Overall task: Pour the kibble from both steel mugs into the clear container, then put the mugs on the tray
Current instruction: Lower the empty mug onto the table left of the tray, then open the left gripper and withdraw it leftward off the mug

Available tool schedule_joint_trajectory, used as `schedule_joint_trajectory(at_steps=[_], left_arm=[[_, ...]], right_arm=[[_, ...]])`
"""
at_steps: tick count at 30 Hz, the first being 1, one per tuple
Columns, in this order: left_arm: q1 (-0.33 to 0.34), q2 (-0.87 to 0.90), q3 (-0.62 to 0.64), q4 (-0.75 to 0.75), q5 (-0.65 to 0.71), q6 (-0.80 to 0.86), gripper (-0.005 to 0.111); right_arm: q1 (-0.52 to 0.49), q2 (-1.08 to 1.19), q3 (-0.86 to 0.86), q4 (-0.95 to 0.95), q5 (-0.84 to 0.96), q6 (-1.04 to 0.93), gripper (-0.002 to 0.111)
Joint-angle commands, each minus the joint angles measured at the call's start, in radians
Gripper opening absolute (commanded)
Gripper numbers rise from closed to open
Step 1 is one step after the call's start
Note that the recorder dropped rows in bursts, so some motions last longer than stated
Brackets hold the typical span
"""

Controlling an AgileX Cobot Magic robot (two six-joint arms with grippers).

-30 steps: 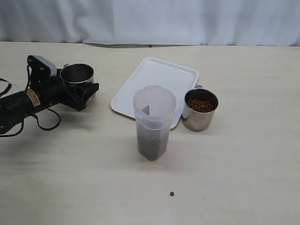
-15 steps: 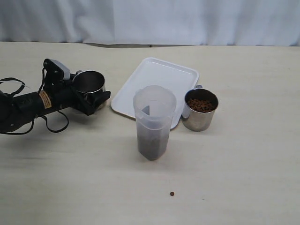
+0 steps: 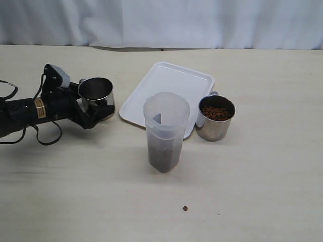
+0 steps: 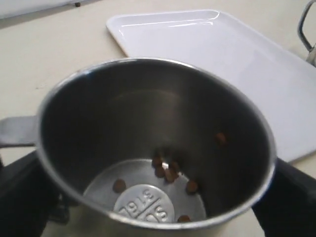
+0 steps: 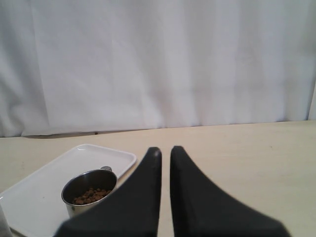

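The left gripper has opened and is letting go of the emptied mug (image 3: 95, 89), which stands upright just left of the tray (image 3: 169, 80), not touching it. The exterior view shows only a dark inside. The left wrist view looks down into it and finds a few pellets (image 4: 165, 171) on the bottom, with black fingers (image 4: 291, 197) at either wall. Whether it rests on the table (image 3: 252, 191) I cannot tell.

The container (image 3: 165, 133) stands in front of the tray, its lower part dark with kibble (image 3: 162, 156). The full mug (image 3: 214, 118) sits at the tray's right edge. One stray pellet (image 3: 185, 208) lies on the table nearer the camera.

The right gripper (image 5: 165, 151) appears only in its own wrist view. Its fingers are drawn close with a thin slit between them, holding nothing, well apart from the full mug.
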Motion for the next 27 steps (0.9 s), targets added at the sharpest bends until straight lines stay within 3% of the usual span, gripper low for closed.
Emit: schedule_joint_trajectory(at_steps=[1,9,16,21,23,27], left_arm=[[0.069,-0.023,-0.003,0.098,-0.017,-0.13,0.07],[0.189,-0.023,-0.003,0.288,-0.186,-0.253,0.07],[0.276,-0.025,-0.003,0.398,-0.197,-0.307,0.07],[0.317,-0.03,-0.003,0.398,-0.197,-0.609,0.068],[0.329,-0.049,-0.003,0.398,-0.197,-0.689,0.057],[0.361,-0.105,0.0,0.422,-0.197,-0.842,0.018]], right_arm=[[-0.006,-0.004,0.004,0.005,-0.011,-0.004,0.005],[-0.006,-0.004,0.004,0.005,-0.011,-0.004,0.005],[-0.006,-0.004,0.004,0.005,-0.011,-0.004,0.005],[-0.006,-0.004,0.004,0.005,-0.011,-0.004,0.005],[-0.006,-0.004,0.004,0.005,-0.011,-0.004,0.005],[-0.006,-0.004,0.004,0.005,-0.011,-0.004,0.005]])
